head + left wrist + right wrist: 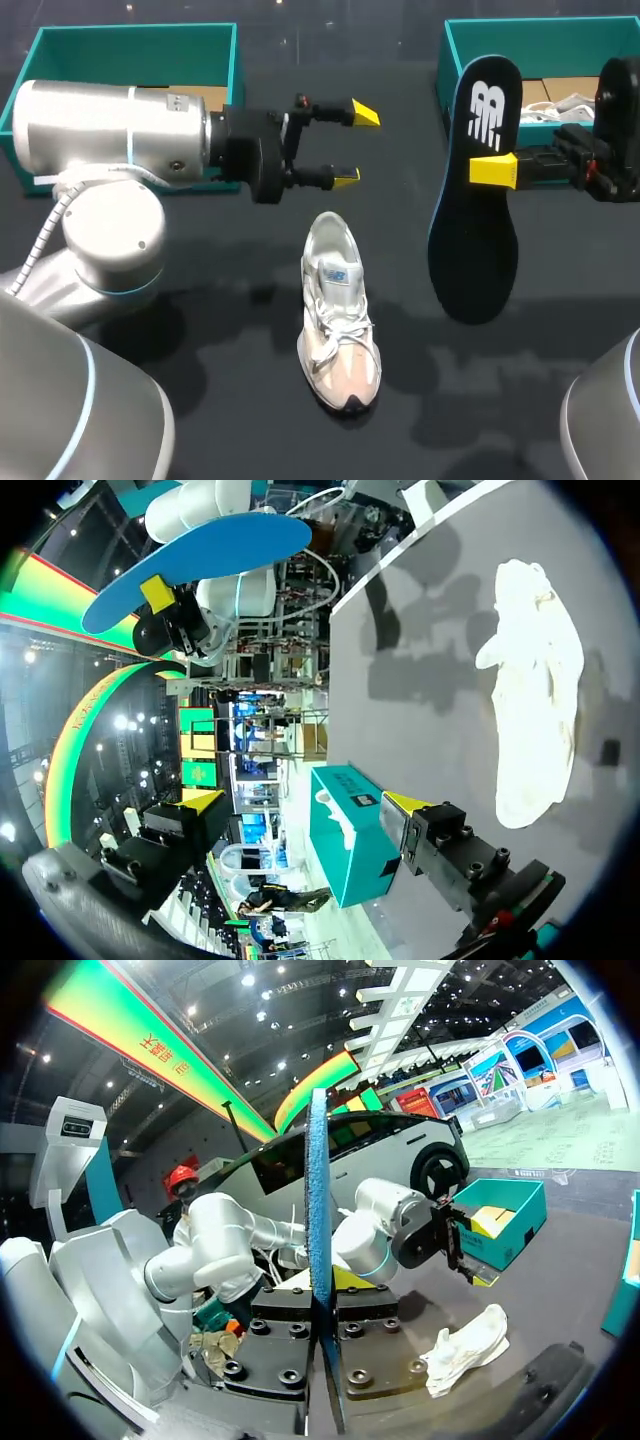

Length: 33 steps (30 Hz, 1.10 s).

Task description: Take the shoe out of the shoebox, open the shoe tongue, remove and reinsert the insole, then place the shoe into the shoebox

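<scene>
Roughly mid-task: insole out, shoe out of its box.

Insole: in the air ahead of the right box, hanging near upright, heel end up, broad toe end down and clear of the counter. Right gripper: jaws pinching the insole across its thickness, about mid-length at one edge.

Shoe: mid-counter, standing on its sole, toe toward the camera, heel toward the left gripper. Left jaws spread, holding nothing, off the counter just behind the heel.

Handling, as judged: insole looks thin, light and bendy, probably foam. A mid-edge pinch leaves both ends free to flop or twist, so the toe end should lead into the shoe mouth. The shoe looks light, with a soft upper and a firmer sole. It will likely skid under any push, so hold it at the heel collar or across the sides, not by the laces or tongue.
</scene>
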Each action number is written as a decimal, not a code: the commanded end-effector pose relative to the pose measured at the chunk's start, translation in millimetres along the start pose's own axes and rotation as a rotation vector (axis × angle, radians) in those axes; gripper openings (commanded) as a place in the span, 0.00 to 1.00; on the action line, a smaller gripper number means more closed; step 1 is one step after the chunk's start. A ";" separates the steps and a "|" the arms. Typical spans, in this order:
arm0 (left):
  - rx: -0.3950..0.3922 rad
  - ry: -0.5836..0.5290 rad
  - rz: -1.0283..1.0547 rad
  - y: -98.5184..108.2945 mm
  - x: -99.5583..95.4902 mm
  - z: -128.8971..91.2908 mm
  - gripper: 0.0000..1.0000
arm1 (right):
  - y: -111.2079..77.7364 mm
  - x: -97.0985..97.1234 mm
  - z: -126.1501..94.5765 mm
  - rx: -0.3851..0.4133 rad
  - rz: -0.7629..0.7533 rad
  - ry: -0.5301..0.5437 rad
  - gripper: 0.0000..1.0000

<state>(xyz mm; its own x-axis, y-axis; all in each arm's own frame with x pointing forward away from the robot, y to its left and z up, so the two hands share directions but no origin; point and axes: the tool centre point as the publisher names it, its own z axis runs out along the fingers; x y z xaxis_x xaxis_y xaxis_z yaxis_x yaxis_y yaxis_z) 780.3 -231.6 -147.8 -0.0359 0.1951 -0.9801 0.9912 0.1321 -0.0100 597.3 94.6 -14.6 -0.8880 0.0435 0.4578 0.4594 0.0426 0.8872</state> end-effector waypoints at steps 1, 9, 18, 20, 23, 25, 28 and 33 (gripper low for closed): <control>-0.023 -0.047 0.009 -8.3 0.6 -14.5 1.00 | 8.0 -27.7 5.1 0.017 0.053 0.022 0.00; -0.019 -0.073 -0.012 -1.0 -7.5 -24.8 1.00 | 11.2 -89.9 8.9 0.029 0.159 0.103 0.00; -0.019 -0.073 -0.012 -1.0 -7.5 -24.8 1.00 | 11.2 -89.9 8.9 0.029 0.159 0.103 0.00; -0.019 -0.073 -0.012 -1.0 -7.5 -24.8 1.00 | 11.2 -89.9 8.9 0.029 0.159 0.103 0.00; -0.019 -0.073 -0.012 -1.0 -7.5 -24.8 1.00 | 21.6 -111.0 12.9 0.025 0.219 0.101 0.00; -0.019 -0.073 -0.012 -1.0 -7.5 -24.8 1.00 | 29.3 -133.9 13.5 0.032 0.272 0.096 0.00; -0.019 -0.073 -0.012 -1.0 -7.5 -24.8 1.00 | 30.3 -166.6 12.5 0.046 0.383 0.076 0.00; -0.019 -0.073 -0.012 -1.0 -7.5 -24.8 1.00 | 29.8 -170.2 12.2 0.057 0.400 0.069 0.00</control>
<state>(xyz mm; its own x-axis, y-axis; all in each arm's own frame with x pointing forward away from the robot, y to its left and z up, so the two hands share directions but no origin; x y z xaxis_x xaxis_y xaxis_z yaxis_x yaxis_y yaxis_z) 776.4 -208.6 -134.8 -0.0397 0.1234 -0.9916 0.9881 0.1527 -0.0206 741.8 95.5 -61.1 -0.6396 0.0328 0.7680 0.7686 0.0450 0.6381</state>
